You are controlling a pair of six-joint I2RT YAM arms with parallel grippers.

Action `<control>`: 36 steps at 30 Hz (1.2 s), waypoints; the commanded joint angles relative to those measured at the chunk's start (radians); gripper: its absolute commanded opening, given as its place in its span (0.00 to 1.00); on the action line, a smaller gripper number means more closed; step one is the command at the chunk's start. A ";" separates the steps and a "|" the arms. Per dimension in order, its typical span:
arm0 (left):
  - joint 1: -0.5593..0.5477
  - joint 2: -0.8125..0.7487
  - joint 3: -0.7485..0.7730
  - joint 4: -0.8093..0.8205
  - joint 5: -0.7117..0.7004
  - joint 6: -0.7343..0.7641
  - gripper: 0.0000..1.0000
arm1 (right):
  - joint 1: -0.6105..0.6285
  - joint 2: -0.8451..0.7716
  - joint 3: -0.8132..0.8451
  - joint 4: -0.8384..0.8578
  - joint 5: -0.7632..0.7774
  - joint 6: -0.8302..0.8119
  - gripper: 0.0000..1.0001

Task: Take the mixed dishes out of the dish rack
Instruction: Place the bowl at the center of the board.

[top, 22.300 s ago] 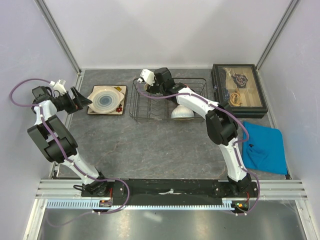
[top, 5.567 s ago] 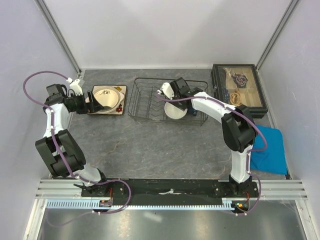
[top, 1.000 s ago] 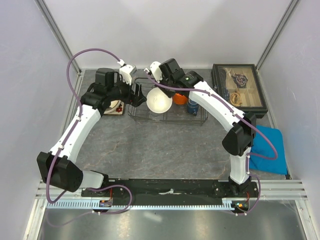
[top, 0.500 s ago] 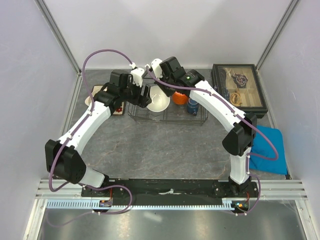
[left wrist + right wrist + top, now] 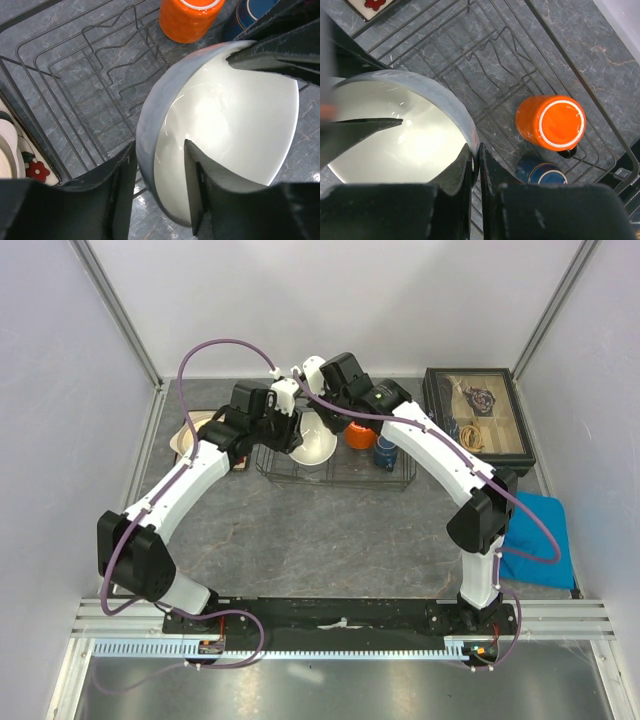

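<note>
A white bowl (image 5: 315, 440) hangs tilted above the dish rack (image 5: 340, 476). My right gripper (image 5: 476, 150) is shut on its rim (image 5: 465, 125). My left gripper (image 5: 157, 145) straddles the opposite rim of the white bowl (image 5: 225, 115), one finger outside the wall and one inside. A gap shows at the inner finger. An orange cup (image 5: 551, 122) and a dark blue mug (image 5: 542, 172) stand upside down in the dish rack (image 5: 495, 65). The square flowered plate (image 5: 31, 162) lies left of the rack with a cream bowl (image 5: 200, 423) on it, mostly hidden by my left arm.
A black glass-lidded box (image 5: 478, 420) of trinkets stands right of the rack. A blue cloth (image 5: 530, 535) lies at the right edge. Both arms cross over the rack's left half, and walls close in the table's back and sides.
My left gripper has come right from beside the rack onto the bowl's rim and its jaws have narrowed. The right gripper has taken hold of the bowl and lifted it.
</note>
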 commanded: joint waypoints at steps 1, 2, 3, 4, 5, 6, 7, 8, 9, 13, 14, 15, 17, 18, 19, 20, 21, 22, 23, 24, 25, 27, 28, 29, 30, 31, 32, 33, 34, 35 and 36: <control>-0.004 0.005 0.046 0.036 -0.018 0.000 0.41 | 0.012 -0.073 0.015 0.047 -0.067 0.024 0.00; -0.004 0.007 0.046 0.034 -0.018 0.002 0.30 | 0.013 -0.075 0.009 0.047 -0.072 0.024 0.00; -0.004 0.005 0.043 0.033 -0.021 0.003 0.24 | 0.015 -0.078 0.007 0.047 -0.070 0.022 0.00; -0.006 0.004 0.043 0.034 -0.022 0.005 0.19 | 0.018 -0.082 0.003 0.049 -0.067 0.021 0.00; -0.006 0.002 0.040 0.033 -0.026 0.006 0.08 | 0.019 -0.084 -0.005 0.049 -0.067 0.019 0.00; -0.004 -0.003 0.039 0.034 -0.033 0.009 0.02 | 0.019 -0.087 -0.008 0.050 -0.061 0.015 0.00; -0.004 -0.006 0.036 0.033 -0.036 0.008 0.02 | 0.019 -0.091 -0.014 0.053 -0.052 0.013 0.01; -0.004 -0.010 0.031 0.034 -0.041 0.011 0.02 | 0.019 -0.095 -0.025 0.058 -0.047 0.013 0.08; -0.004 -0.018 0.029 0.034 -0.050 0.011 0.01 | 0.019 -0.096 -0.030 0.058 -0.046 0.009 0.14; 0.000 -0.042 0.013 0.034 -0.084 0.029 0.02 | 0.019 -0.107 -0.054 0.059 -0.015 0.001 0.46; 0.002 -0.049 0.006 0.036 -0.094 0.034 0.02 | 0.018 -0.111 -0.069 0.067 -0.006 -0.001 0.57; 0.011 -0.056 0.002 0.034 -0.107 0.040 0.02 | 0.019 -0.116 -0.079 0.070 0.000 -0.002 0.61; 0.028 -0.076 -0.006 0.030 -0.110 0.045 0.01 | 0.018 -0.131 -0.100 0.078 0.007 -0.007 0.71; 0.055 -0.081 -0.007 0.019 -0.093 0.046 0.01 | 0.019 -0.136 -0.106 0.079 0.008 -0.008 0.75; 0.072 -0.092 -0.006 0.008 -0.082 0.045 0.02 | 0.019 -0.147 -0.111 0.081 0.007 -0.008 0.79; 0.092 -0.095 0.000 0.001 -0.067 0.040 0.02 | 0.019 -0.151 -0.123 0.082 0.005 -0.011 0.81; 0.139 -0.098 0.003 -0.009 -0.029 0.037 0.02 | 0.019 -0.157 -0.129 0.085 0.007 -0.010 0.82; 0.164 -0.108 0.008 -0.030 -0.009 0.035 0.02 | 0.019 -0.171 -0.143 0.089 0.008 -0.011 0.83; 0.190 -0.116 0.013 -0.039 0.028 0.035 0.02 | 0.019 -0.179 -0.151 0.093 0.007 -0.013 0.83; 0.242 -0.124 0.014 -0.053 0.045 0.040 0.02 | 0.019 -0.194 -0.157 0.098 0.008 -0.014 0.84; 0.271 -0.131 0.014 -0.071 0.063 0.045 0.01 | 0.018 -0.200 -0.172 0.099 0.008 -0.016 0.84; 0.357 -0.147 0.022 -0.104 0.122 0.061 0.02 | 0.019 -0.213 -0.184 0.102 0.014 -0.022 0.84; 0.388 -0.151 0.022 -0.136 0.145 0.068 0.01 | 0.018 -0.217 -0.198 0.102 0.014 -0.025 0.84; 0.420 -0.156 0.022 -0.151 0.189 0.074 0.02 | 0.018 -0.222 -0.207 0.104 0.014 -0.027 0.84; 0.493 -0.161 0.019 -0.165 0.209 0.087 0.01 | 0.018 -0.230 -0.215 0.105 0.013 -0.028 0.85; 0.523 -0.168 -0.001 -0.174 0.226 0.094 0.02 | 0.016 -0.231 -0.232 0.107 0.014 -0.030 0.85; 0.555 -0.174 -0.018 -0.182 0.258 0.101 0.02 | 0.018 -0.234 -0.238 0.110 0.013 -0.031 0.85; 0.609 -0.190 -0.033 -0.190 0.272 0.123 0.01 | 0.016 -0.240 -0.244 0.110 0.014 -0.031 0.85; 0.634 -0.197 -0.064 -0.199 0.284 0.138 0.02 | 0.016 -0.243 -0.258 0.112 0.013 -0.033 0.85; 0.657 -0.204 -0.079 -0.216 0.303 0.150 0.01 | 0.018 -0.248 -0.266 0.115 0.014 -0.036 0.85; 0.705 -0.216 -0.095 -0.220 0.312 0.181 0.01 | 0.018 -0.256 -0.270 0.116 0.014 -0.034 0.85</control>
